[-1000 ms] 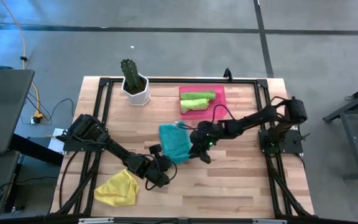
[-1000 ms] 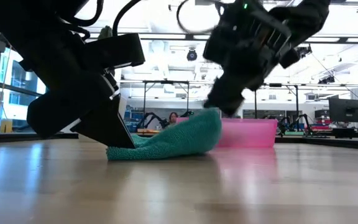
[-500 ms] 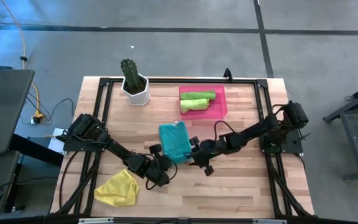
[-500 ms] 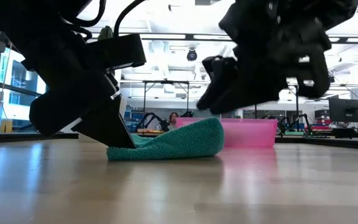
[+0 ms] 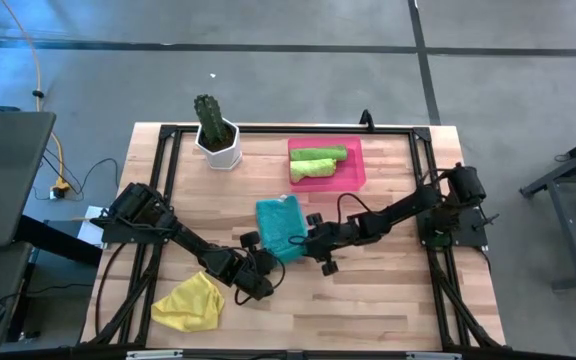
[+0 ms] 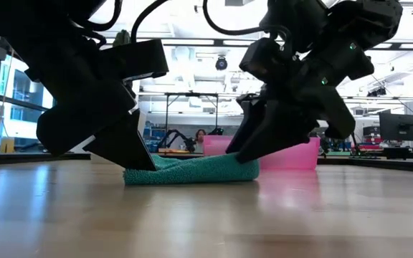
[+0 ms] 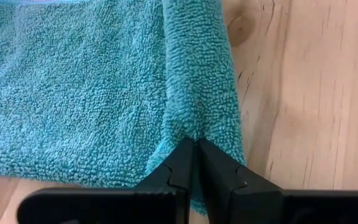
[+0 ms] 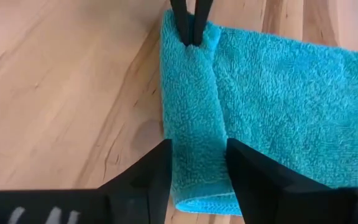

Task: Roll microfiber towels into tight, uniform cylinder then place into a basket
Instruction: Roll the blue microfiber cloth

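Note:
The teal towel point(image 5: 281, 226) lies flat mid-table, its near edge rolled over into a narrow roll point(image 8: 192, 118). My left gripper point(image 5: 270, 263) is shut on one end of that roll point(image 7: 196, 146). My right gripper point(image 5: 307, 243) is open at the roll's other end, one finger on each side point(image 8: 197, 180). The pink basket point(image 5: 353, 150) at the far side holds two lime green rolled towels point(image 5: 318, 162). The yellow towel point(image 5: 190, 302) lies crumpled at the near left. My left gripper pinches the end of the rolled edge point(image 7: 199, 127) between its two fingertips, coming low from the table's near left, along the roll. The towel stays on the table. My right gripper straddles the roll's other end point(image 8: 194, 158) with open fingers point(image 6: 253, 147), slanting down from the table's right. The fingertips rest on the towel, which lies flat under them.
A white hexagonal pot with a cactus point(image 5: 217, 140) stands at the far left. A black frame point(image 5: 268, 128) runs round the tabletop. Bare wood lies in front of the towel and at the near right point(image 5: 388, 300).
My right gripper has let go of the towel's raised edge and come down over the roll's end. The towel's right end, humped up a second ago, now lies flat and low.

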Robot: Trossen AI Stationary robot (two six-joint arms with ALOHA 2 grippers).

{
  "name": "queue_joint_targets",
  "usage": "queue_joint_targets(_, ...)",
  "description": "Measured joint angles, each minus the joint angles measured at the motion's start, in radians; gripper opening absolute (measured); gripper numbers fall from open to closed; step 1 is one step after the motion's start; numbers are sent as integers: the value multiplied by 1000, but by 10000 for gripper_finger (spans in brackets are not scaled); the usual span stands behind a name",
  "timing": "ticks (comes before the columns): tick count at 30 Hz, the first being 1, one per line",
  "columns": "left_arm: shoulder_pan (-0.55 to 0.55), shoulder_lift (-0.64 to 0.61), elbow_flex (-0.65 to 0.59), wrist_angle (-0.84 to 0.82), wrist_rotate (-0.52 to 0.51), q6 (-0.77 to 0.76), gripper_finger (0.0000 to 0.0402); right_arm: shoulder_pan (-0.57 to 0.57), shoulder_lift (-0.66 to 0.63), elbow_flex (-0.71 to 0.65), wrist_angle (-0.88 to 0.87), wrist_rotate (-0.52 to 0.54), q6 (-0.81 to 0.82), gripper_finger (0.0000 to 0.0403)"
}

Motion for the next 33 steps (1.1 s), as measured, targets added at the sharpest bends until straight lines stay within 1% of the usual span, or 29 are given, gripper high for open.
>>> queue_joint_targets(6,0,0,0,0,0,0,19,0,0,0,-17,-7,26,170)
queue_joint_targets(10,0,0,0,0,0,0,19,0,0,0,-36,-7,36,179)
queue_joint_targets(19,0,1,0,1,0,-2,19,0,1,0,-60,-7,114,179)
queue_joint_targets(27,1,1,-1,6,-1,-2,19,-1,58,3,-44,-18,153,179)
queue_joint_targets(33,1,1,-1,9,-1,-3,19,-1,57,2,-48,-15,209,176)
